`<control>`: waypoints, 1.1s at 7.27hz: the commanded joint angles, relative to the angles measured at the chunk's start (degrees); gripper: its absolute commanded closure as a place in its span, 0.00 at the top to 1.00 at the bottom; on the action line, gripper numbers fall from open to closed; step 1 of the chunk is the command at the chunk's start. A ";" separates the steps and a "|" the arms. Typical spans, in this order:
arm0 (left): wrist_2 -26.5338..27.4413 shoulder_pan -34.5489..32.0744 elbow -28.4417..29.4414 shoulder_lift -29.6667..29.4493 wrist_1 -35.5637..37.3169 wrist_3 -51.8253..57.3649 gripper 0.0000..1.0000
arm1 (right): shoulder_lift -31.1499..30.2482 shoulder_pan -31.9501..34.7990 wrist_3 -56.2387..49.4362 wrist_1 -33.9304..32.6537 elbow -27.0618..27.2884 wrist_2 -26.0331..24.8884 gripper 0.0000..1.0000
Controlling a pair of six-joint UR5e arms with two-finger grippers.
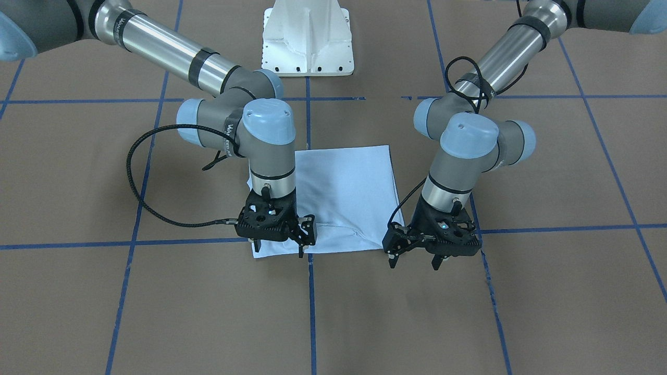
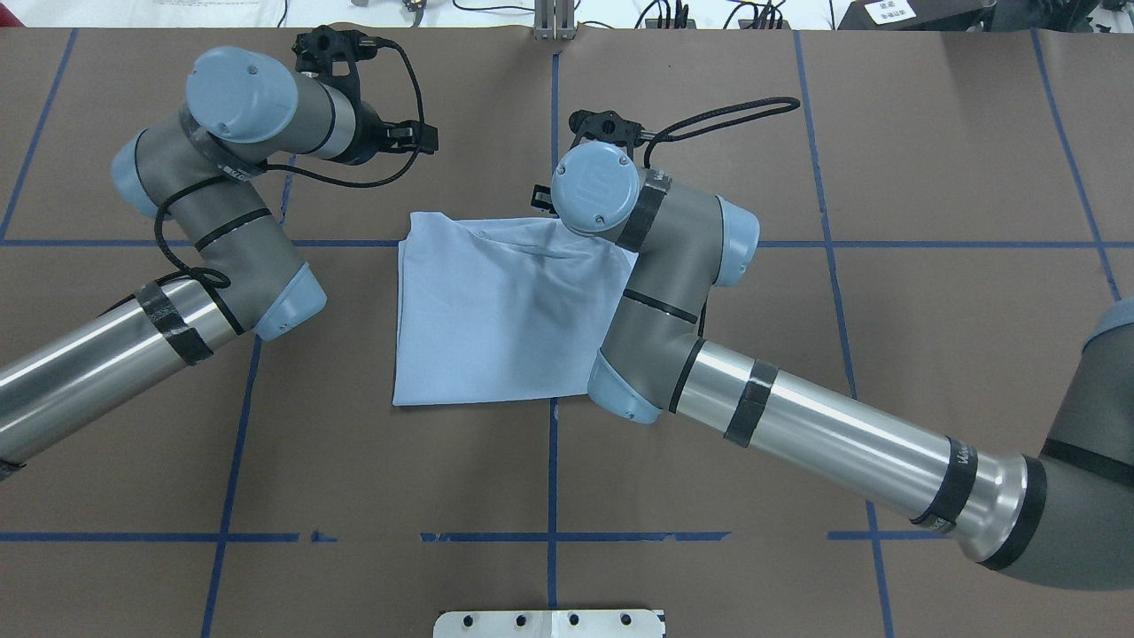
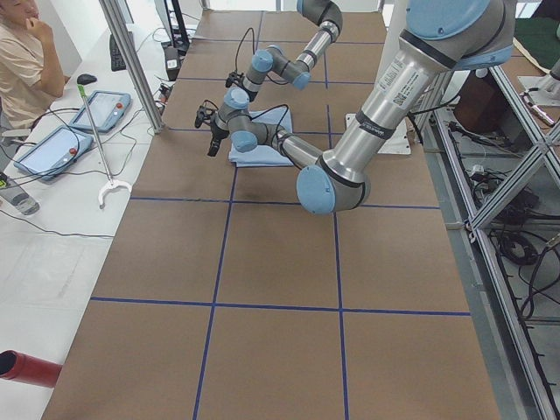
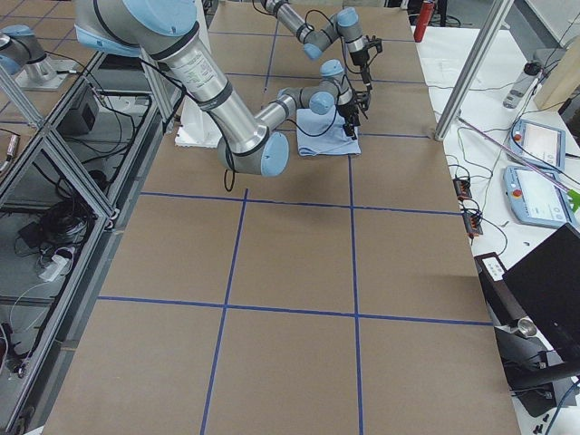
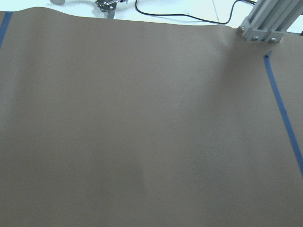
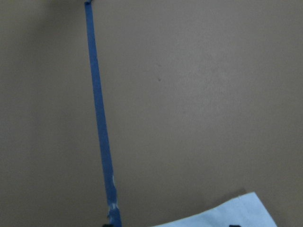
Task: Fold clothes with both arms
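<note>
The light blue T-shirt (image 1: 344, 192) lies folded into a rough square on the brown table, also seen from overhead (image 2: 496, 310); no print or tag shows. My right gripper (image 1: 278, 249) is open and hovers over the shirt's corner on the operators' side, holding nothing. The right wrist view shows only that corner (image 6: 236, 215) at its bottom edge. My left gripper (image 1: 414, 263) is open and empty. It hangs just past the shirt's other operator-side corner, over bare table. The left wrist view shows table, a metal post at its edge and the white bench beyond.
The white pedestal base (image 1: 307, 41) stands behind the shirt. Blue tape lines (image 1: 311, 307) cross the table. A metal post (image 5: 265, 21) stands at the far table edge. An operator (image 3: 22, 61) sits beside tablets (image 3: 52, 149) at the side bench.
</note>
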 commanded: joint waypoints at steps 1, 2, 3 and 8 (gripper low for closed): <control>-0.39 -0.18 -0.76 0.53 0.03 0.30 1.00 | -1.47 -0.97 0.03 -0.06 0.11 -0.31 0.56; -0.31 -0.18 -0.76 0.62 0.03 0.30 1.00 | -1.99 -0.97 -1.37 -0.06 0.54 -0.57 0.56; -0.30 -0.18 -0.76 1.06 0.03 0.30 1.00 | -2.00 -0.88 -3.64 -0.06 0.46 -1.62 0.54; -0.04 -0.18 -1.90 2.46 -0.06 0.30 1.00 | -1.74 -0.01 -2.00 0.20 0.46 -2.25 0.00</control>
